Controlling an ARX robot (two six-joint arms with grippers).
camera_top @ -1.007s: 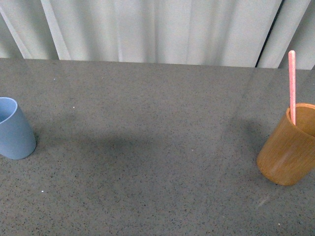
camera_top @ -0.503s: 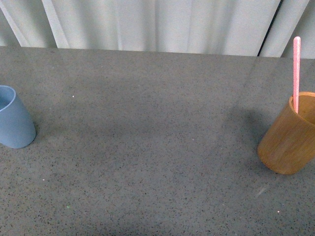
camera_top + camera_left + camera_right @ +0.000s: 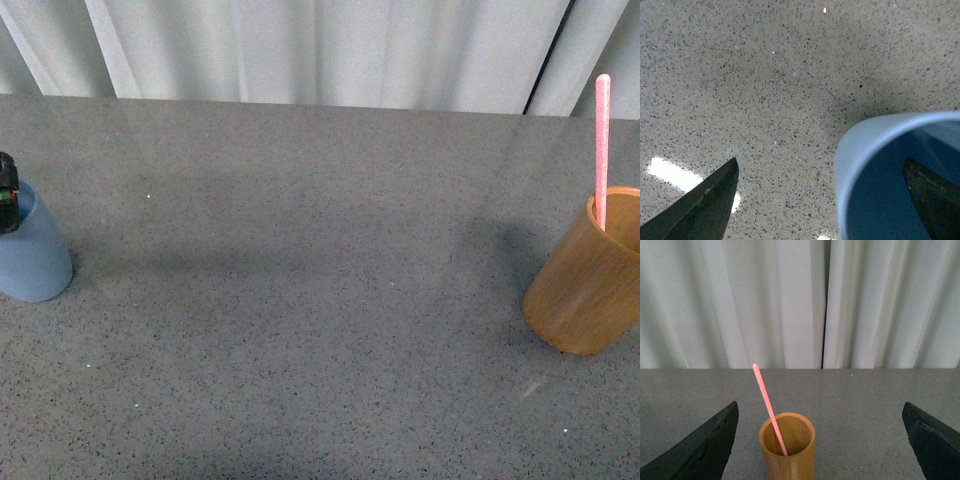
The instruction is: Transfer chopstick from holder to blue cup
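Half a second ago the front view showed no arm at all; now my left hand (image 3: pixel 8 192) has come in at the far left edge, a dark bit of it sitting right at the rim of the blue cup (image 3: pixel 36 262). The left wrist view shows its fingers (image 3: pixel 700 210) spread, one over the counter (image 3: pixel 320 290) outside the cup wall and the other over the cup's mouth (so it seems to straddle the rim, though I cannot tell whether it touches). Nothing else has moved: the chopstick (image 3: pixel 601 150) stands in the holder (image 3: pixel 588 285) at the far right, leaning on its rim, well apart from the blue cup. My right hand (image 3: pixel 820 402) is spread wide and empty, lined up on the holder but short of it. I judge the transfer has not begun; the left hand looks set to steady the cup.
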